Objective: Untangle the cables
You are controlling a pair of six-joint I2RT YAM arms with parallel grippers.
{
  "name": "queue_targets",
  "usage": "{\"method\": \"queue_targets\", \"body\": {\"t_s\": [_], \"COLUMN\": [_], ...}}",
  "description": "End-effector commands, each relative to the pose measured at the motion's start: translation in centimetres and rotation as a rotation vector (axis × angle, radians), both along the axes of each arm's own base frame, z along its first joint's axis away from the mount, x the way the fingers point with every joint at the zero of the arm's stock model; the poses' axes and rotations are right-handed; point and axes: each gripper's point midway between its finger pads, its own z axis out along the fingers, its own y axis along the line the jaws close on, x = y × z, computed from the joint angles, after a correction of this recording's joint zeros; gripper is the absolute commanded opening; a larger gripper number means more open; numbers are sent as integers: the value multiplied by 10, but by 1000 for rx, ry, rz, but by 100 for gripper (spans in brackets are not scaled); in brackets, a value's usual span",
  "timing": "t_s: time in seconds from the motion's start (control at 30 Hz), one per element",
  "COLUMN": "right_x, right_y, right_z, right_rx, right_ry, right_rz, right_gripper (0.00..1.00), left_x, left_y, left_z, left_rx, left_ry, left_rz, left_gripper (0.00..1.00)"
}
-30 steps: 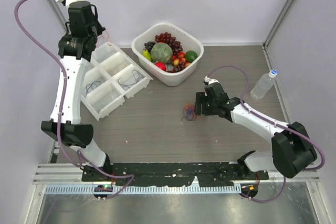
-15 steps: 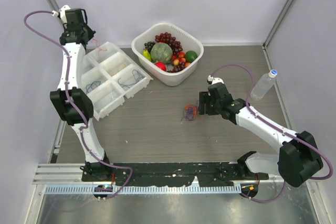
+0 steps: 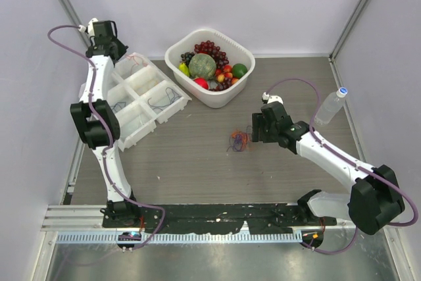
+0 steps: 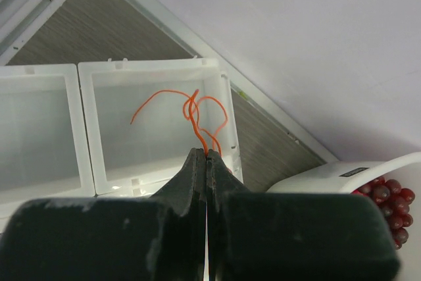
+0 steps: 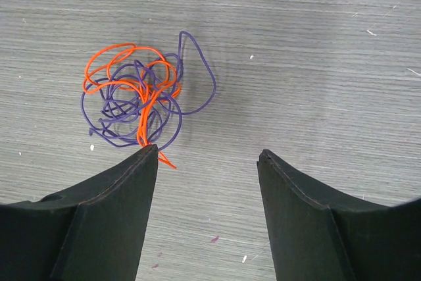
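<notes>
Coming down from its earlier spot above the divided tray, the left arm now reaches over the tray's back-left corner, while the right arm has edged only slightly along the table. Fingertips of the left gripper (image 4: 206,154) are pressed flat together, pinching the end of an orange-red wire (image 4: 197,111). It curls up from them in loose loops over the corner compartment of the white tray (image 4: 87,129); whether the loops touch the compartment floor cannot be told. Across the table, the right gripper (image 5: 209,154) has its fingers spread wide and grips nothing. One fingertip (image 5: 141,169) sits just beside the stray orange end of the tangle (image 5: 131,93), a knot of orange and purple cables lying on the wood-grain table (image 5: 316,44), ahead of that finger rather than in the gap. In two of the tray's other compartments lie dark wire squiggles (image 3: 160,104). Behind the tangle stands a white basket (image 3: 245,51) of fruit, and a clear bottle (image 3: 328,107) stands near the right wall.
</notes>
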Motion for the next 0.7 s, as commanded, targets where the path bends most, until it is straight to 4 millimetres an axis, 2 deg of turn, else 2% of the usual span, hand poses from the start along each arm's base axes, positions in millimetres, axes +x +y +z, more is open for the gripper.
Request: {"method": "queue_targets", "body": {"t_s": [0.0, 0.17, 0.27, 0.3, 0.33, 0.4, 0.53, 0.67], "right_x": [13, 14, 14, 14, 14, 14, 16, 19], "right_y": [3, 7, 9, 10, 12, 14, 17, 23], "right_z": [21, 21, 18, 17, 15, 13, 11, 2], "right_rx": [26, 42, 58, 63, 72, 81, 94, 100], "right_ry": [-50, -38, -23, -20, -11, 3, 16, 45], "right_rz": [-31, -34, -49, -52, -53, -56, -67, -63], "right_gripper": [68, 68, 68, 68, 68, 68, 68, 68], "left_x": [2, -4, -5, -6, -9, -17, -44, -82], "left_y": [5, 18, 16, 16, 15, 18, 10, -27], "left_z": [20, 5, 2, 3, 5, 6, 1, -7], "left_rx": [24, 62, 67, 68, 73, 77, 37, -12], "left_ry": [-69, 2, 14, 19, 28, 51, 113, 178], "left_rz": [-12, 27, 9, 6, 8, 22, 24, -91], "left_gripper": [0, 0, 0, 5, 19, 41, 51, 50]}}
